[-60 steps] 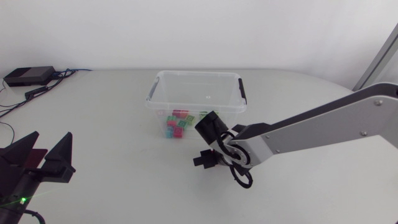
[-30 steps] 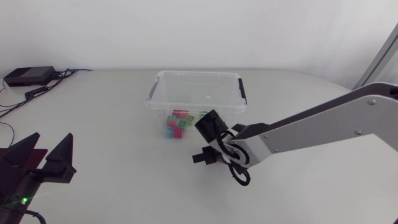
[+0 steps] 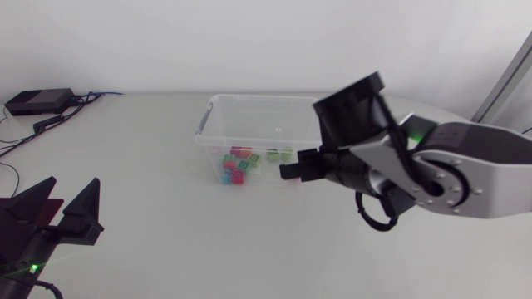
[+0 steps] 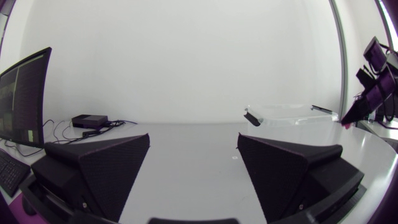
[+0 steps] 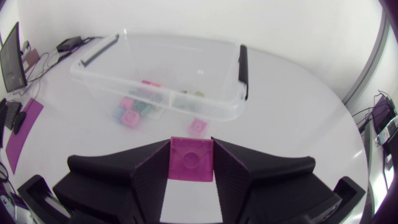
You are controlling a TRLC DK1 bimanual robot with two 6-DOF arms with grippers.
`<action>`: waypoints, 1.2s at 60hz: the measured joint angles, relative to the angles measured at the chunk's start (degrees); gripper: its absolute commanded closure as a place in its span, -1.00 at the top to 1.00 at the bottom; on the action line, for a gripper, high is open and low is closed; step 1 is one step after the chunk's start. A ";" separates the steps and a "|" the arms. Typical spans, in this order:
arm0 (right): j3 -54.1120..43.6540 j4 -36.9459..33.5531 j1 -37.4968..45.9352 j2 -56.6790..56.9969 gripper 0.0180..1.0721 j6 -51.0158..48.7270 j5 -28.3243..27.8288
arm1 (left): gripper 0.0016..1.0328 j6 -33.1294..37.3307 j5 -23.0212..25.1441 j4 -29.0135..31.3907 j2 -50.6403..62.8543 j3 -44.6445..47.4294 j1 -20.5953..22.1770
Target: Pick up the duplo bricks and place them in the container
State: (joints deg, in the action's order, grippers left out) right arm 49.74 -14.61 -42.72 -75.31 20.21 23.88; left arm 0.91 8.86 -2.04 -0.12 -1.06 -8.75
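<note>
My right gripper (image 5: 191, 148) is shut on a magenta duplo brick (image 5: 191, 163), hollow underside facing the camera. It hangs in the air just in front of the clear plastic container (image 3: 218, 106), near its right end (image 3: 295, 171). Several pink, red, blue and green bricks (image 3: 237, 164) lie in the container (image 5: 99, 78) and show through its wall. A pink brick (image 5: 198, 127) lies at the foot of the near wall; I cannot tell which side of the wall. My left gripper (image 3: 60, 214) stands open and empty at the near left corner (image 4: 193, 174).
A black box (image 3: 37, 101) with cables lies at the table's back left corner. The container has black clip handles at both ends (image 5: 243, 62). Bare white tabletop spreads between my two arms.
My right gripper has closed on the magenta brick, risen from the table in front of the container and swung right and up toward its rim. The left arm has kept still.
</note>
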 measured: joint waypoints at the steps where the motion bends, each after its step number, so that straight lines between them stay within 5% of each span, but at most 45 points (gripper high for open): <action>1: 0.79 -0.37 0.11 0.94 -0.29 -0.39 0.13 | 0.91 -0.35 -0.02 0.00 0.00 0.00 0.20; 15: 8.96 3.15 2.21 -0.35 -0.29 -4.00 1.03 | 0.91 -1.53 -0.24 0.00 0.00 0.00 1.57; 33: 18.14 11.04 3.48 -17.11 -0.27 -7.04 1.05 | 0.91 -2.86 -0.81 0.00 0.00 0.02 4.07; 39: 19.71 12.90 3.91 -22.67 0.15 -7.80 1.03 | 0.91 -2.89 -1.84 0.00 0.00 0.02 4.07; 41: 19.71 13.03 4.17 -23.61 0.64 -8.07 1.03 | 0.91 -2.89 -2.08 0.02 0.00 0.02 4.00; 43: 19.71 13.05 4.39 -23.96 0.92 -8.35 1.03 | 0.91 -3.48 -2.12 0.02 0.00 0.02 3.93; 56: 19.85 12.72 4.87 -21.07 0.92 -11.41 1.05 | 0.92 -5.05 -2.34 0.02 0.00 0.02 3.39; 72: 12.61 12.83 5.44 -0.07 0.91 -15.80 1.53 | 0.92 -5.05 -2.45 0.44 0.00 0.02 3.30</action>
State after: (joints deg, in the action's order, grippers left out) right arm 62.35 -1.78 -37.28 -75.37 4.40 25.41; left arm -4.14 6.41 -1.61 -0.12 -1.04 -5.45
